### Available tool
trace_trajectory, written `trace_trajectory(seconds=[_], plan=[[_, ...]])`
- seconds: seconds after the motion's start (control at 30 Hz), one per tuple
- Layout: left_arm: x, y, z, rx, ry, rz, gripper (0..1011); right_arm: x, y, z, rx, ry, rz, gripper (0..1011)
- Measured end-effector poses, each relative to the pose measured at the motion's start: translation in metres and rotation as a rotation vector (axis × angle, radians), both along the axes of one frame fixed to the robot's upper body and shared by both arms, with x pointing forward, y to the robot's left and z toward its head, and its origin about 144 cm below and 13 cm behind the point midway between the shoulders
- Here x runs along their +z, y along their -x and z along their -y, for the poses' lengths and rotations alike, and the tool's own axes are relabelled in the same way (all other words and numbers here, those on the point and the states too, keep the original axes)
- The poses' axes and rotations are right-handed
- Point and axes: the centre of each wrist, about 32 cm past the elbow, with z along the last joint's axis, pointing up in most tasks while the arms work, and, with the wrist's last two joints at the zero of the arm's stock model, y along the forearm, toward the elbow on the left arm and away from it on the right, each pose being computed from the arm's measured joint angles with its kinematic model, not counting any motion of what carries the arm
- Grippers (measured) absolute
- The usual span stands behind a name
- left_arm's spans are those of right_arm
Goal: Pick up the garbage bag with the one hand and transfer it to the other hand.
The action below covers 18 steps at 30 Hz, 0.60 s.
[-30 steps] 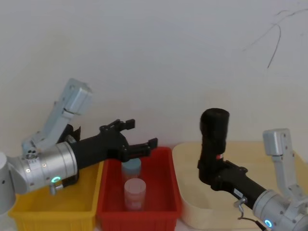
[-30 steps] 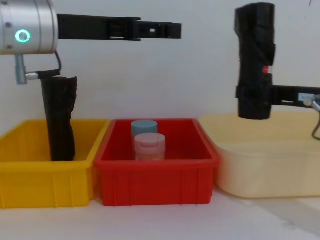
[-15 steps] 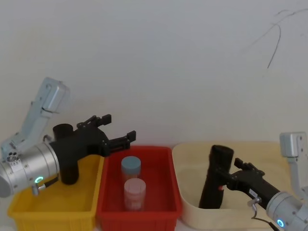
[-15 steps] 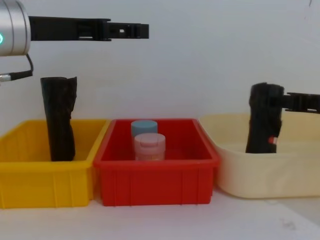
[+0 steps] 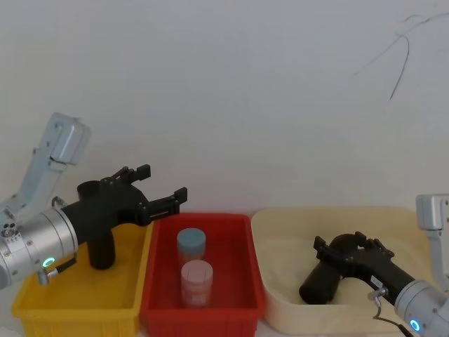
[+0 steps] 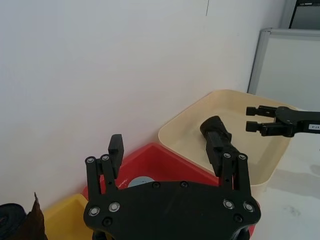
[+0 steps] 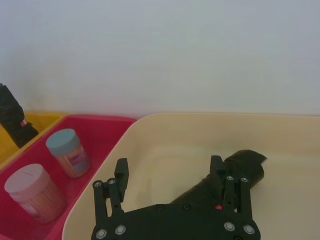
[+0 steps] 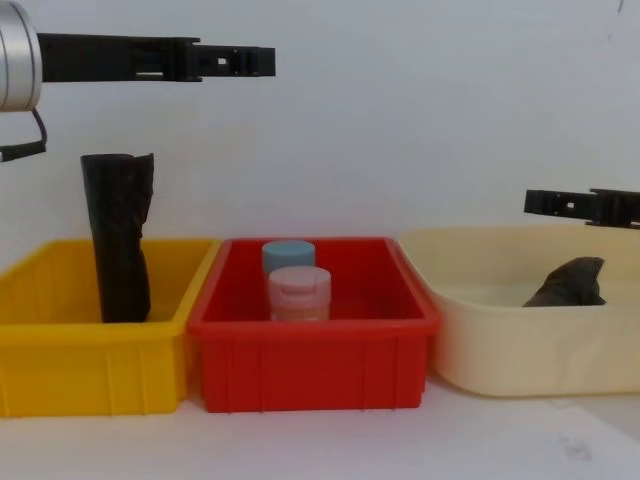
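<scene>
Black glossy garbage bag (image 5: 324,281) is down in the cream tub (image 5: 280,223), lying tilted with 1 end higher. Nothing grips it.

Right gripper (image 5: 344,246): jaws wide, nothing between them. The bag sits directly below them. In chest view there's a clear gap between the right gripper (image 8: 530,203) and the bag (image 8: 568,283). In the right wrist view the bag (image 7: 245,167) runs under the palm, nearer 1 finger than the other, and its red spot shows at the palm edge.

Left gripper (image 5: 163,184): jaws wide too, empty, held high. The bag is well apart from them, off to their right, 1 bin between.
- Below and behind the jaws is the yellow bin (image 8: 80,370), with a 2nd black roll (image 8: 118,240) upright in it, loose flap on top.
- Below the fingertips is the left side of the red bin (image 8: 310,370). It holds 2 jars: blue-lid jar (image 5: 191,246) behind, pink-lid jar (image 5: 196,281) in front, just beside each other.
</scene>
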Motion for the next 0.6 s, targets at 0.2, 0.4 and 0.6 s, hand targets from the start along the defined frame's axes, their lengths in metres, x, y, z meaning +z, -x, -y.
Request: trace_trajectory(seconds=[0.2, 0.4, 0.6], plan=[[0.000, 0.001, -0.001, 0.007, 0.001, 0.002, 1002, 0.000, 0.000, 0.000, 0.000, 0.002, -0.001, 1002], [0.000, 0.001, -0.002, 0.012, 0.001, 0.002, 1002, 0.001, -0.003, -0.006, 0.041, 0.030, -0.001, 1002], [0.000, 0.001, -0.002, 0.015, 0.001, 0.003, 1002, 0.003, -0.008, -0.015, 0.085, 0.060, -0.005, 1002]])
